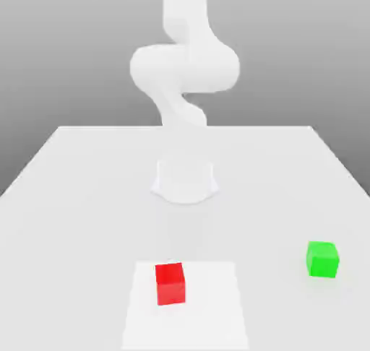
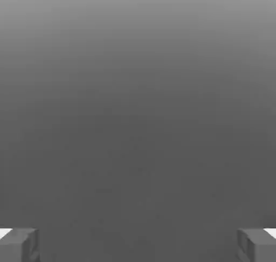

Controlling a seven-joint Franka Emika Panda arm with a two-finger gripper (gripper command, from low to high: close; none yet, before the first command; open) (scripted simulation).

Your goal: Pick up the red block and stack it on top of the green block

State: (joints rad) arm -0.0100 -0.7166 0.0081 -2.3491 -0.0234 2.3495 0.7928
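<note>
The red block (image 1: 170,283) sits on the white table near its front edge, a little to the exterior view's left of centre. The green block (image 1: 322,259) stands apart from it, toward the exterior view's right and slightly farther back. In the hand view my gripper (image 2: 138,246) is open. Its two grey fingertips (image 2: 19,245) stand far apart with nothing between them, against a plain grey background. The white arm (image 1: 184,64) rises from its base (image 1: 185,180) at the middle of the table, well behind both blocks.
A lighter square patch (image 1: 209,306) lies on the table (image 1: 72,198) under and around the red block. The table's edges run along the back and both sides in the exterior view.
</note>
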